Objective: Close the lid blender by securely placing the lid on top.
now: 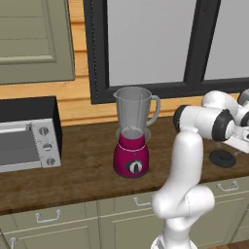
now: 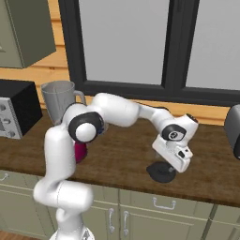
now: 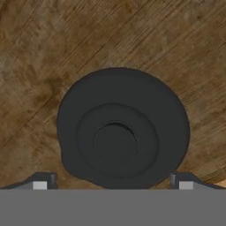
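Note:
The blender (image 1: 131,141) stands on the wooden counter with its magenta base, black dial and clear jar; the jar's mouth is uncovered. In the right base view the blender (image 2: 60,101) is partly hidden behind my arm. The lid (image 1: 222,158), a low black round cap, lies flat on the counter to the blender's right. My gripper (image 2: 176,165) hangs just above the lid (image 2: 161,172), pointing down. In the hand view the lid (image 3: 123,132) sits centred right under my gripper (image 3: 112,184), whose fingertips (image 3: 42,183) stand wide apart, open, with one on each side of it.
A grey-and-black toaster oven (image 1: 29,138) stands at the counter's left. A dark appliance (image 2: 233,124) sits at the far right edge. A dark-framed window runs behind the counter, and drawers with handles lie below its front edge (image 1: 97,197).

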